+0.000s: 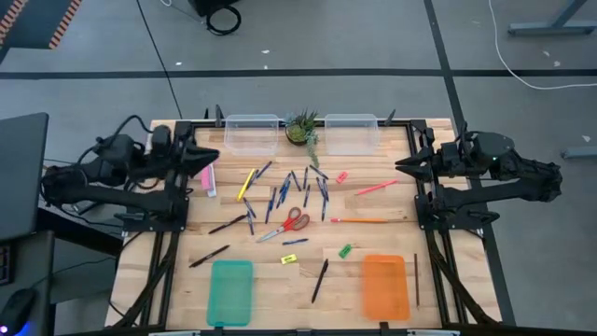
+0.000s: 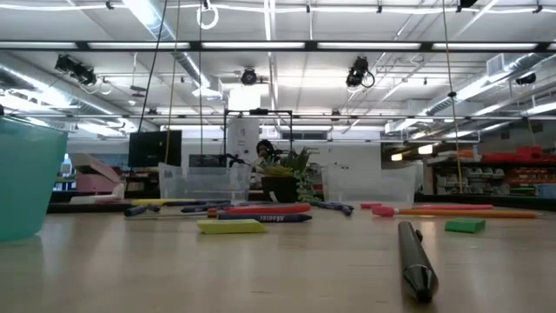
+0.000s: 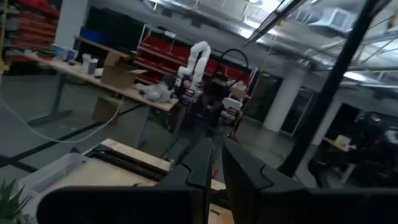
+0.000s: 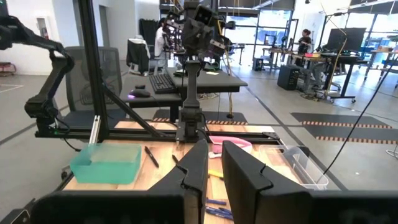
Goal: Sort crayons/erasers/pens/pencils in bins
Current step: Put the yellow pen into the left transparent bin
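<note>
Even, bright overhead lighting; sharpness varies by view.

Ceiling strip lights (image 2: 261,45) above the table (image 1: 373,238) illuminate it uniformly, and the things lying on it cast only short, soft shadows. In the low view, the dark pen (image 2: 415,261) nearest the lens is out of focus, while the potted plant (image 2: 287,178) beyond it renders fairly sharp. The left wrist view is dim and smeared, possibly by motion blur. The right wrist view is clear, with bright windows behind the table washing out slightly.
</note>
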Robot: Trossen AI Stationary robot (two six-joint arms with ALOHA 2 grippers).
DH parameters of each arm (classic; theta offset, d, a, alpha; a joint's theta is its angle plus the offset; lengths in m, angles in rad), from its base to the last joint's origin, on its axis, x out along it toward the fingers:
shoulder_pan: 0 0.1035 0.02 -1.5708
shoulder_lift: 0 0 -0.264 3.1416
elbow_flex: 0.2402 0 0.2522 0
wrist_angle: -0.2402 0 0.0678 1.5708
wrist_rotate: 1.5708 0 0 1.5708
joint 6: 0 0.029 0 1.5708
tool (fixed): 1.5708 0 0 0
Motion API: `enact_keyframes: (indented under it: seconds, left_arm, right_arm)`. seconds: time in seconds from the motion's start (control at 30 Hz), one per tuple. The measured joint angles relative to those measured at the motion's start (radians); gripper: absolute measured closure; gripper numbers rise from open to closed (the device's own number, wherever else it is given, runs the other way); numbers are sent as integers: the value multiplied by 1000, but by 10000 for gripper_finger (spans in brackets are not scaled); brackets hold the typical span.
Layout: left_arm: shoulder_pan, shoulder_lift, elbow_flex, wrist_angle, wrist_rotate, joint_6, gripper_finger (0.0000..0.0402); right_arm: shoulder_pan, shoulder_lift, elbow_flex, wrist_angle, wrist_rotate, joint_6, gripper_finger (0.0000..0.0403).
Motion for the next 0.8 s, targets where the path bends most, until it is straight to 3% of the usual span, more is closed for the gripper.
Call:
enact_keyframes:
  seconds: [0.23,0.43,0.53,0.73,0.8]
  left_arm:
    - [6,235,107,110,-113,-9,373]
    - [51,424,247,76,-154,-29,352]
    - [61,515,329,-79,-151,-86,328]
    - [139,655,478,-658,-143,-316,255]
    - [184,687,486,-807,-93,-363,229]
  right_arm:
    - [0,0,0,1,0,0,347]
    - [0,0,0,1,0,-94,347]
    - [0,0,0,1,0,-118,347]
    - [-4,12,0,5,0,-101,347]
    - [-3,19,0,8,-16,-81,347]
